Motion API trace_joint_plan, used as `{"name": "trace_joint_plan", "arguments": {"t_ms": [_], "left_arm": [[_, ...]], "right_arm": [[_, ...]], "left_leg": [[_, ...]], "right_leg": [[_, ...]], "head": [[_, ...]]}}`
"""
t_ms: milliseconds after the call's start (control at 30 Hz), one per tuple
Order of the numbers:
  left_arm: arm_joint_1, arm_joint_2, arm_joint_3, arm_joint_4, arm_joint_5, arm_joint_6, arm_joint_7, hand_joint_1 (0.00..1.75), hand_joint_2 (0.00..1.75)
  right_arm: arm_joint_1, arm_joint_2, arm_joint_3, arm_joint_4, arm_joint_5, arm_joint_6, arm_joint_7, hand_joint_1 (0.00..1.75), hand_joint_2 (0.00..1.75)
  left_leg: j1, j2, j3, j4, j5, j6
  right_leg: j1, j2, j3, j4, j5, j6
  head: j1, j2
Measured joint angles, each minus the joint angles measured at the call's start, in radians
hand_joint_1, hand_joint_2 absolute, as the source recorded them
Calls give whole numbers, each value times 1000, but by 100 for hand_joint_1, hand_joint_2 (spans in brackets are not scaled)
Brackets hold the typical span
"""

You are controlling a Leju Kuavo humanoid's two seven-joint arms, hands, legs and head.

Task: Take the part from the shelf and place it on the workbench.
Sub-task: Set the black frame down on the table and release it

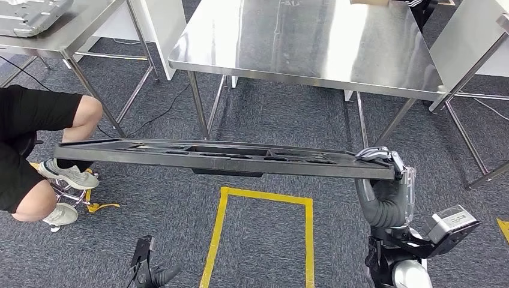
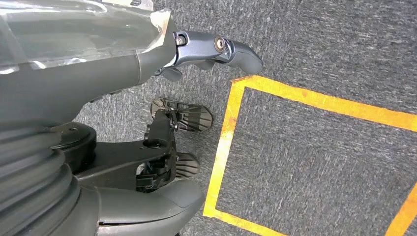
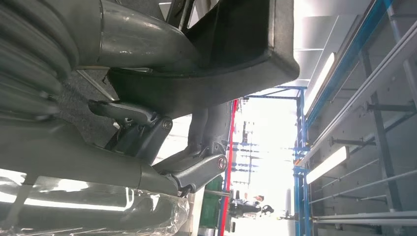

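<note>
Black part (image 1: 228, 157) gripped by right hand (image 1: 384, 165) | left hand (image 2: 216, 51) open, holding nothing

Right hand (image 1: 389, 168): grey ribbed wrist cover, clear plastic wrap, dark fingers with silver screws; left hand (image 2: 147, 64) likewise.

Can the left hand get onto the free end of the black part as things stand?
Probably not straight away. The left hand hangs low over the carpet by the yellow tape, holding nothing, while the black part sits well above it, held at one end by the right hand.
</note>
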State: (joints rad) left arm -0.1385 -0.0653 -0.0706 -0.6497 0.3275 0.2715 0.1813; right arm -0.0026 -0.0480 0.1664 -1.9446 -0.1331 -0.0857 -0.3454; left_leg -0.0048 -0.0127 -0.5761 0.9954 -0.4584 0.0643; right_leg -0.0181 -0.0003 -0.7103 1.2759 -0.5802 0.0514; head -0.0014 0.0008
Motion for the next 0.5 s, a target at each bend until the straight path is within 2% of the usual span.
{"name": "trace_joint_plan", "arguments": {"t_ms": [67, 133, 200, 267, 333, 367, 433, 467, 500], "left_arm": [[1, 0, 0, 0, 0, 0, 0, 0, 175], [2, 0, 0, 0, 0, 0, 0, 0, 175], [2, -1, 0, -1, 0, 0, 0, 0, 175], [3, 0, -1, -6, 2, 2, 5, 0, 175], [5, 2, -1, -10, 7, 3, 8, 0, 175], [6, 3, -1, -12, 11, 3, 5, 0, 175], [8, 5, -1, -14, 16, 4, 0, 0, 175], [12, 6, -1, -15, 18, 5, -1, 0, 175], [15, 6, -1, -15, 19, 7, -2, 0, 175]], "right_arm": [[0, 0, 0, 1, -1, 0, 0, 175, 175], [1, 0, 0, 1, -1, 0, 0, 175, 175], [1, 0, -1, 1, -2, 0, 0, 175, 175], [2, -1, 0, 1, -3, 1, 1, 175, 175], [2, -2, 0, 1, -3, 2, 2, 175, 175], [0, -2, 1, 1, -2, 3, 2, 175, 175], [-4, -1, 4, 2, -3, 3, 2, 175, 175], [-4, 0, 5, 3, -4, 3, 2, 175, 175], [-4, 0, 7, 4, -4, 4, 3, 175, 175]], "left_leg": [[-1, -2, 8, 0, -6, -1], [-2, -3, 10, 0, -7, -1], [-2, -3, 18, 0, -13, -2], [-5, -4, 34, 3, -30, -15], [-6, -3, 30, 38, -44, -34], [-3, -1, 9, 81, -51, -42], [4, 3, -68, 198, -91, -56], [9, 4, -110, 251, -115, -62], [12, 6, -141, 280, -128, -66]], "right_leg": [[0, 0, 5, -37, 21, 7], [0, 0, 8, -46, 26, 9], [1, 0, 32, -110, 63, 15], [7, 0, 81, -224, 121, -5], [6, -1, 121, -282, 145, -38], [1, 0, 132, -286, 144, -46], [0, -1, 144, -288, 133, -54], [-1, 0, 149, -288, 127, -55], [-1, 1, 154, -288, 121, -54]], "head": [[1, 0], [2, 0], [2, 0], [2, 0], [0, 0], [-2, 0], [-6, 0], [-7, 0], [-8, 0]]}}
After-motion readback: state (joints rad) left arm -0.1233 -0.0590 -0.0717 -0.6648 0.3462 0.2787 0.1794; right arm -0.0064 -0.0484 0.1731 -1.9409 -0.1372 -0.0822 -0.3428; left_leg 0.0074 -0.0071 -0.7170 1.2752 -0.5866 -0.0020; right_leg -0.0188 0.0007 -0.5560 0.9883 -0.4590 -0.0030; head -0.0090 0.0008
